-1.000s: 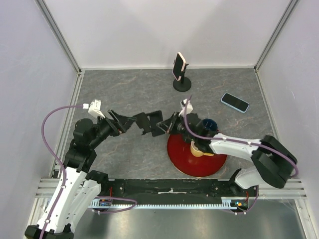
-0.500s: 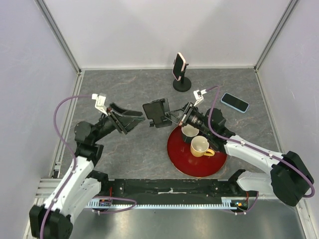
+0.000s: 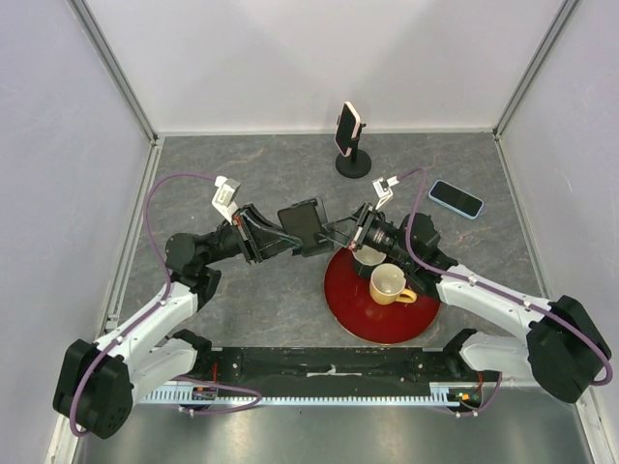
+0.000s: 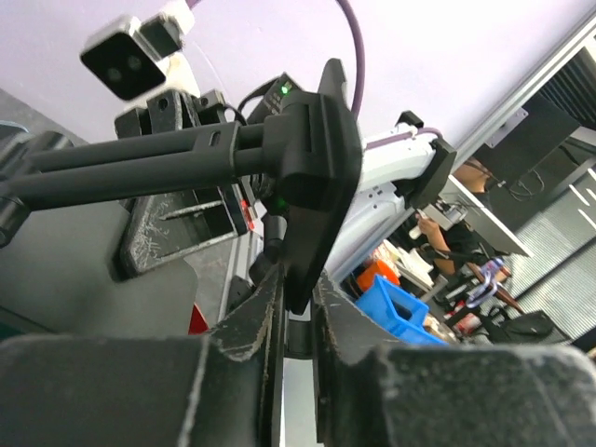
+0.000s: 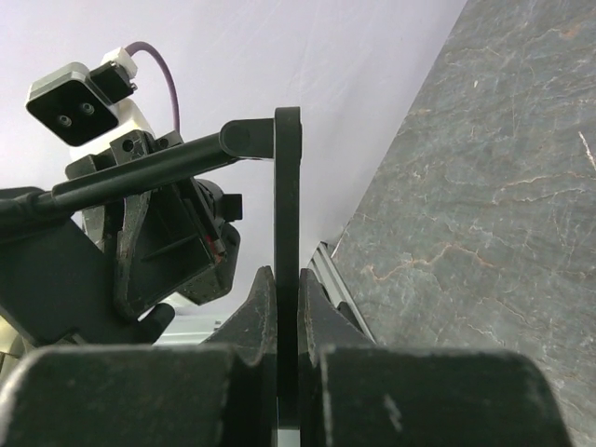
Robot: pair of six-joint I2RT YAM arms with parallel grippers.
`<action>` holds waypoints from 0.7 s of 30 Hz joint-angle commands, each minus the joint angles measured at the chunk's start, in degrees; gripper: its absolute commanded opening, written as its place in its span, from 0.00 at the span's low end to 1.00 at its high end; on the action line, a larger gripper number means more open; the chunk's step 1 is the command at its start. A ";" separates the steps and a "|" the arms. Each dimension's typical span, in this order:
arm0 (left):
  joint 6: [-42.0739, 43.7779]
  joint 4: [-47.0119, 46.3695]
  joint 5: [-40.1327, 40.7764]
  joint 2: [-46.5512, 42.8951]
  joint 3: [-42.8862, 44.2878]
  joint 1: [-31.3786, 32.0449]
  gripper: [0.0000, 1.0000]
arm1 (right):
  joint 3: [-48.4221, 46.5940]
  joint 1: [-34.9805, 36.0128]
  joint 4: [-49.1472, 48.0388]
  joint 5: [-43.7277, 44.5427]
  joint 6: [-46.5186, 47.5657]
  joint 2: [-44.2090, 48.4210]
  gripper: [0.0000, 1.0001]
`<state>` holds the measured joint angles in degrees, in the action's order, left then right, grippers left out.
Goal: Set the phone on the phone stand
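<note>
Black folding phone (image 3: 300,224) stand is hanging between our left claw (image 3: 274,240) and right claw (image 3: 329,232), both gripping it; we are handing over, needing one release before reaching the phone beyond the right claw

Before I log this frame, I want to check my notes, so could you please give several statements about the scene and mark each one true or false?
1. Both arms' jaws are shut on the black phone stand, which is held above the table. True.
2. The phone stand on the table is empty. False: a pink-edged phone sits on it.
3. A blue phone lies flat on the table, right of the stand. True.
4. The yellow mug stands on the bare table. False: it stands on the red plate.
</note>
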<state>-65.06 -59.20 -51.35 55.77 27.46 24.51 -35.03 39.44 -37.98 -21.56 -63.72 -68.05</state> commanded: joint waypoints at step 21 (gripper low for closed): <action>19.53 28.26 -14.47 -7.43 11.74 -0.43 0.02 | -8.04 -1.47 52.19 -11.03 43.68 19.17 0.98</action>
<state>-51.64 -35.18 -62.96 50.89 35.57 24.80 -40.42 38.26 0.84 -29.30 -29.10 -53.49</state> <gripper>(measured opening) 0.044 0.980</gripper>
